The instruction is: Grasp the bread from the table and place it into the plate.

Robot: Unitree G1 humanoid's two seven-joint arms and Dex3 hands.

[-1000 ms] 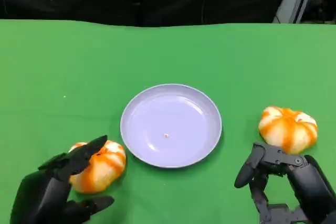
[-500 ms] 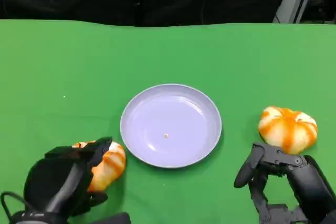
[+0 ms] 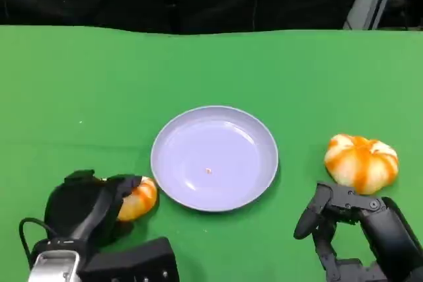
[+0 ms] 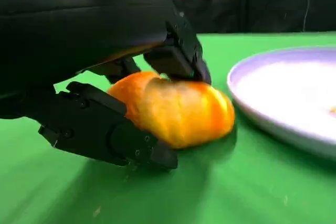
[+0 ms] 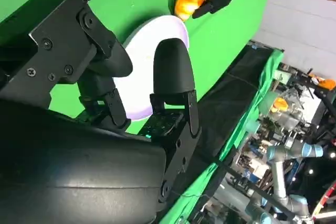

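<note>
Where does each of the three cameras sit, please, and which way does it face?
Head view: high on the robot, looking down at the table, plate and two breads; left hand and right hand show.
Left wrist view: low behind the left hand, facing the left bread, which its fingers close around.
Right wrist view: behind the right hand, looking across the plate to the left hand.
Shared: all show plate and left bread.
</note>
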